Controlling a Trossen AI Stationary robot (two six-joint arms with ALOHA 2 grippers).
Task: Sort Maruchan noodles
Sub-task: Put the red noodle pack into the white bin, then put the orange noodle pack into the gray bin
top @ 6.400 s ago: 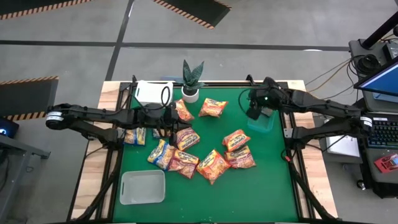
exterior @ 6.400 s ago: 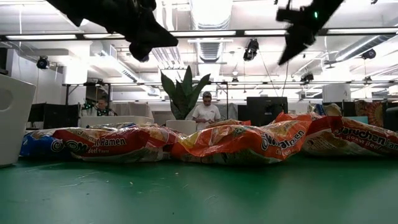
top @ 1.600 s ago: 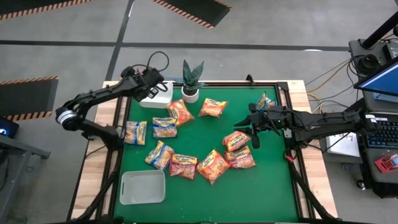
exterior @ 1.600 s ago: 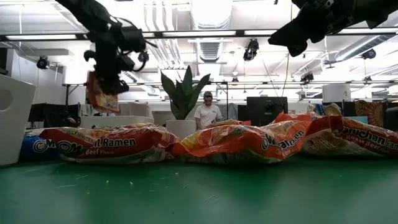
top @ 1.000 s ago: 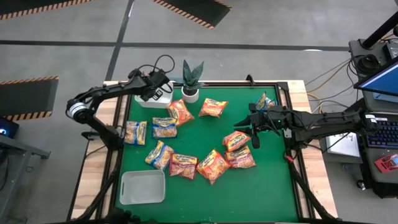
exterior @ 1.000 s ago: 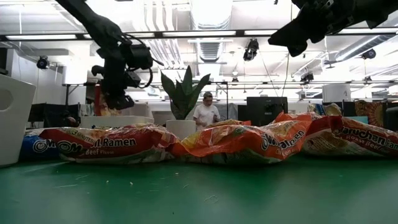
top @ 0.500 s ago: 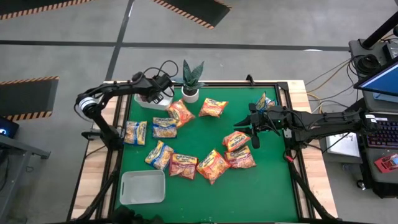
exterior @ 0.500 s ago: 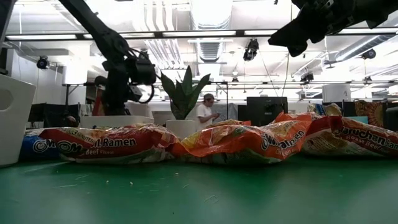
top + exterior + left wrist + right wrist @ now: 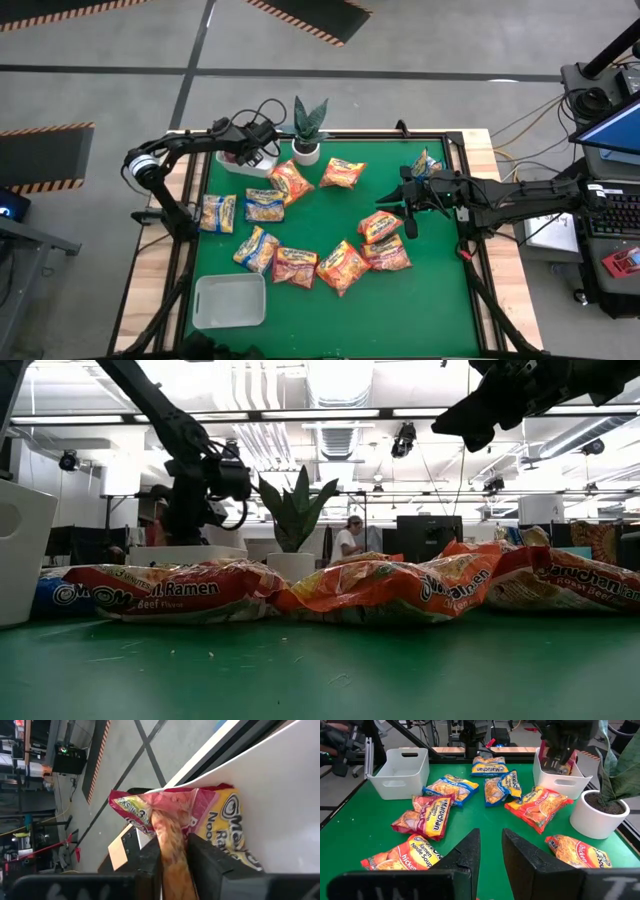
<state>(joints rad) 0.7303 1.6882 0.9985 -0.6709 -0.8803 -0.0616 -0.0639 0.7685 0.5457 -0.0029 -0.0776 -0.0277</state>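
Bare green mat (image 9: 430, 300) at the near right; noodle packets (image 9: 300, 262) crowd the middle.

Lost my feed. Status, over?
Left gripper in far white tray, fingers pinching red packet. Right gripper hovers empty over loose packets on mat. Nothing blocking.

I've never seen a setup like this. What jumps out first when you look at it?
The scatter of bright orange, red and blue ramen packets across the middle of the green table catches the eye first. At the far left corner the left gripper reaches into a white bin, its fingers around a red packet. The right gripper hovers empty over the packets on the right, well away from a small potted plant at the table's far edge.
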